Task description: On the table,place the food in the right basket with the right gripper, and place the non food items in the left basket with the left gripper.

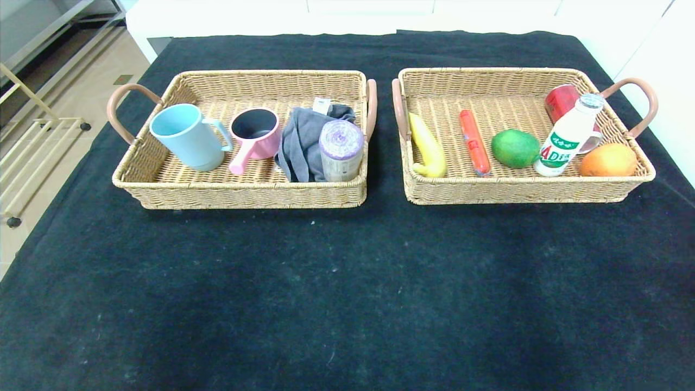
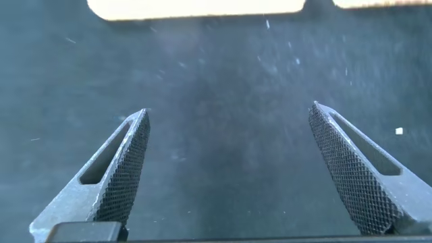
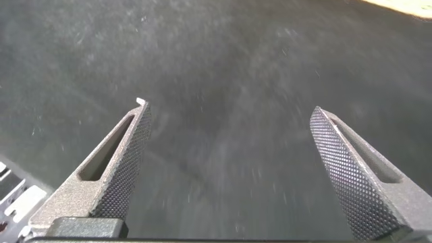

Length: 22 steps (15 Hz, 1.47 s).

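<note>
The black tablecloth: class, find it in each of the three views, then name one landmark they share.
Head view: the black tablecloth spreads under both baskets and fills the foreground.
Left wrist view: it lies behind the open left gripper, filling nearly the whole picture.
Right wrist view: it is the backdrop behind the open right gripper.
Shared landmark: the cloth itself.

The white bottle (image 1: pixel 568 137) in the right basket (image 1: pixel 521 187) had a green and red label with the letters "AD" on it, and the small signs above those letters were too tiny to read.
</note>
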Available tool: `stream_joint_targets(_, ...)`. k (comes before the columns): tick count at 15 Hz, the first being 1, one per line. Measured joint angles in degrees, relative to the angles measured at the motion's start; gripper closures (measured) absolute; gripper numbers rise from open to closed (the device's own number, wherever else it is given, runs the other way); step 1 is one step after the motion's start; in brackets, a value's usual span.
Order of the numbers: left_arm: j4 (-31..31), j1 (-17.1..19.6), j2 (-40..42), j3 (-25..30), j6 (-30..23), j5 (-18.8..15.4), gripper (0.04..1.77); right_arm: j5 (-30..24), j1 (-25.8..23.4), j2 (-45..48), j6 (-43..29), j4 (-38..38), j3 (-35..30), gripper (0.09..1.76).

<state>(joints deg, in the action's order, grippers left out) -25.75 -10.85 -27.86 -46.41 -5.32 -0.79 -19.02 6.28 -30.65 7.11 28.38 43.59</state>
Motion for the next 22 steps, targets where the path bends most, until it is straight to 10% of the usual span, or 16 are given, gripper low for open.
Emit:
stream_joint_targets(4, -4.12, 9.37, 6.56, -2.9, 0.2, -11.5, 0.1, -0.33, -5.29, 8.05, -0.35, 4.45, 0.56, 0.14)
stream_joint_targets(7, -5.71, 10.8, 10.78, -3.25, 0.24, -13.68, 0.1, -0.68, -7.51, 14.42, -1.3, 6.24, -1.76, 0.14)
stream_joint_targets(17, -6.25, 10.52, 24.83, 9.36, 0.24, -9.86, 0.09, 5.66, -6.77, 29.07, -2.49, 5.02, -11.19, 0.14)
stream_joint_targets(22, 16.25, 10.67, 27.72, 26.38, 0.69, -2.4, 0.09, 12.32, -6.72, 30.57, -5.13, -22.49, -25.47, 0.14)
